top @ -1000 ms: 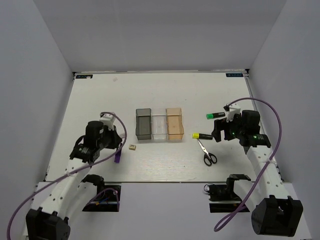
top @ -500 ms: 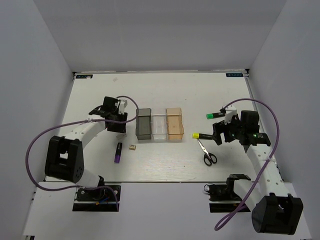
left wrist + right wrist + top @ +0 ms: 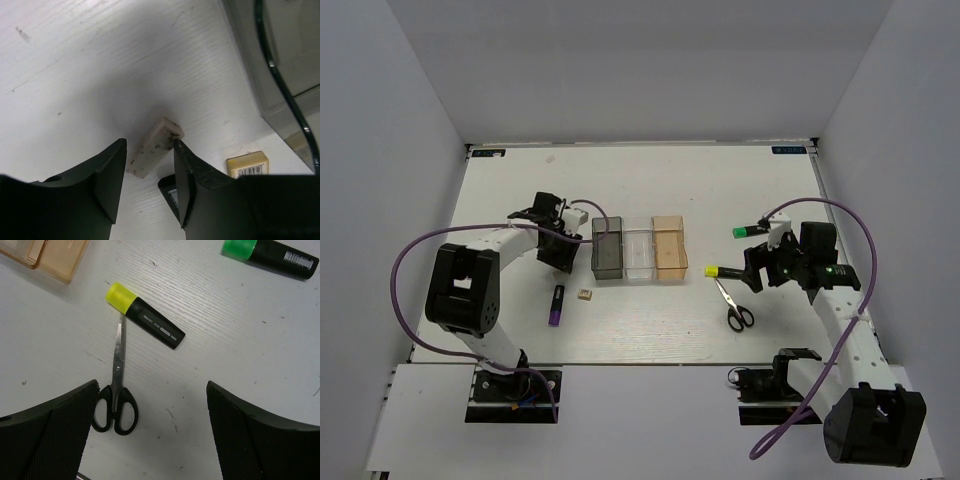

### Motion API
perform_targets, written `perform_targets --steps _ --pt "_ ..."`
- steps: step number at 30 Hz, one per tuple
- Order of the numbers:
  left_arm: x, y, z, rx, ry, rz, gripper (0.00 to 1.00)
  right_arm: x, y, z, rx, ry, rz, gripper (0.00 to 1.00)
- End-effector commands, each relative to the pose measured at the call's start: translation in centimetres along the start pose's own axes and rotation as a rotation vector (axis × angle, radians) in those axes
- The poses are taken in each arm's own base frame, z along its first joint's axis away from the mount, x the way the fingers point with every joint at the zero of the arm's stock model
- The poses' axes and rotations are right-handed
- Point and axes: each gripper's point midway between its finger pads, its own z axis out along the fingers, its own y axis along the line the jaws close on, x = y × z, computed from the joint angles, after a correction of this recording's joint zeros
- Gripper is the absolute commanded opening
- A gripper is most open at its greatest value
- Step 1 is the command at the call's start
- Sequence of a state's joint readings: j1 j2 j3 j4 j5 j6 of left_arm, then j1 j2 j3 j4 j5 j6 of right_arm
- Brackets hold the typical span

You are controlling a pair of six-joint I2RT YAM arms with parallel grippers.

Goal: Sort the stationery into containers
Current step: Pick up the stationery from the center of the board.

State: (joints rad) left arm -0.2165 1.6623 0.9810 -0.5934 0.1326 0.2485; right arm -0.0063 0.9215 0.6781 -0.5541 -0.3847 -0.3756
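A dirty white eraser (image 3: 154, 146) lies on the table between the fingers of my left gripper (image 3: 149, 145), which is open; the eraser's corner touches the right fingertip (image 3: 178, 148). That gripper (image 3: 560, 258) hangs just left of the smoky grey bin (image 3: 607, 248), with the clear bin (image 3: 638, 250) and orange bin (image 3: 670, 248) beside it. A tan eraser (image 3: 585, 295) and a purple-capped marker (image 3: 556, 305) lie nearer me. My right gripper (image 3: 757, 270) is wide open and empty above the scissors (image 3: 116, 405), the yellow-capped marker (image 3: 145, 322) and the green-capped marker (image 3: 270, 251).
Purple cables loop from both arms over the table's sides. The grey bin's wall (image 3: 280, 100) stands close to the right of my left fingers. White walls close in the table at the back and both sides.
My left arm has turned and come down at the grey bin's left side, and its jaws have gone from shut to open. The right arm has barely shifted.
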Motion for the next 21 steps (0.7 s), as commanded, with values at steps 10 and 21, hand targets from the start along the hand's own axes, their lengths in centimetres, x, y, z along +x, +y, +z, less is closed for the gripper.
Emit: perform_targets --steps 10,21 --pt "4.0 0.9 2.0 -0.108 0.059 0.052 0.59 -1.4 0.3 -0.7 -0.023 -0.034 -0.021 0.89" --pt "5.4 1.5 1.9 -0.169 0.112 0.051 0.4 -1.6 0.6 -1.0 -0.025 -0.048 -0.017 0.89"
